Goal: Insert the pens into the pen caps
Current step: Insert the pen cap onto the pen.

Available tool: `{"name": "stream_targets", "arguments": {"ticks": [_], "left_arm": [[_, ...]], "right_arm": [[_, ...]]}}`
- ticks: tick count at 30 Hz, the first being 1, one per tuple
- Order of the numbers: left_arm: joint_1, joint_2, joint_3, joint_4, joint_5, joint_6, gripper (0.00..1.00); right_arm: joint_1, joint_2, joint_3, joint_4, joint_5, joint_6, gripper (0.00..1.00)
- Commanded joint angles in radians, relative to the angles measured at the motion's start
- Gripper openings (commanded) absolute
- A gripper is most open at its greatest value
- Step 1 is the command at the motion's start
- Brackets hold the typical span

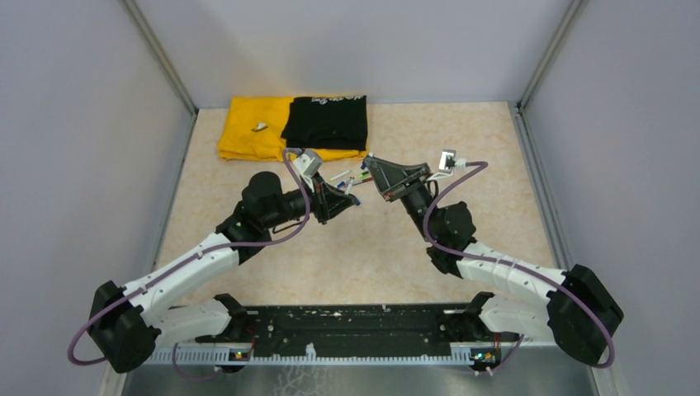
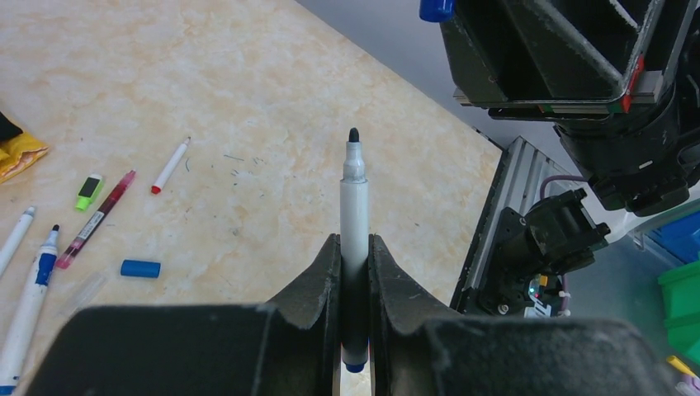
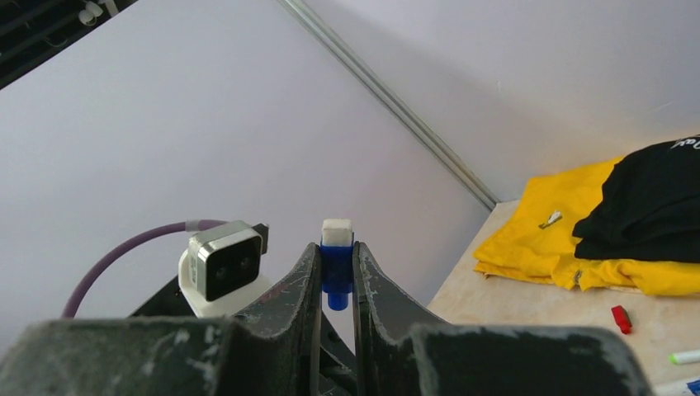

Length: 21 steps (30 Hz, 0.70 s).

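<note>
Nearest the bases, both arms are lifted over the middle of the table (image 1: 371, 272), with their wrists angled in at each other. The left gripper (image 2: 353, 247) has its fingers pinched on a white pen (image 2: 353, 198). It grips near the blue back end, so most of the barrel and the black tip stick out free, pointing at the other arm. The right gripper (image 3: 336, 249) has its fingers squeezed on a short blue cap (image 3: 335, 271) with a white end poking past the fingertips. I honestly can't tell from these views which end of it is the open one.

So I'd say the step is the actual mating: tip into cap, in the air. My take:
- Get the pen's axis dead in line with the cap's bore before closing the gap.
- Go slow. With that much barrel hanging out, any sideways push will probably swivel the pen in the grip.
- Push straight along the barrel until it seats, and only then let go with one side.

Just past the grippers, the other pens and caps lie loose on the table: a maroon pen (image 2: 95, 219), a red-tipped white pen (image 2: 171, 165), a green cap (image 2: 88, 191) and a loose blue cap (image 2: 140, 268). At the far edge there's a yellow cloth (image 1: 248, 128) with a black cloth (image 1: 326, 122) on top.
</note>
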Motion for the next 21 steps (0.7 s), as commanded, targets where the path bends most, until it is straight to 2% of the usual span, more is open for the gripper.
{"name": "stream_targets", "arguments": {"ticks": [1, 21], "left_arm": [[-0.006, -0.005, 0.029, 0.032, 0.024, 0.017, 0.0], [-0.006, -0.004, 0.035, 0.056, 0.052, 0.018, 0.0]], "right_arm": [[-0.006, 0.014, 0.009, 0.079, -0.063, 0.011, 0.0], [-0.006, 0.047, 0.005, 0.065, -0.082, 0.026, 0.0]]}}
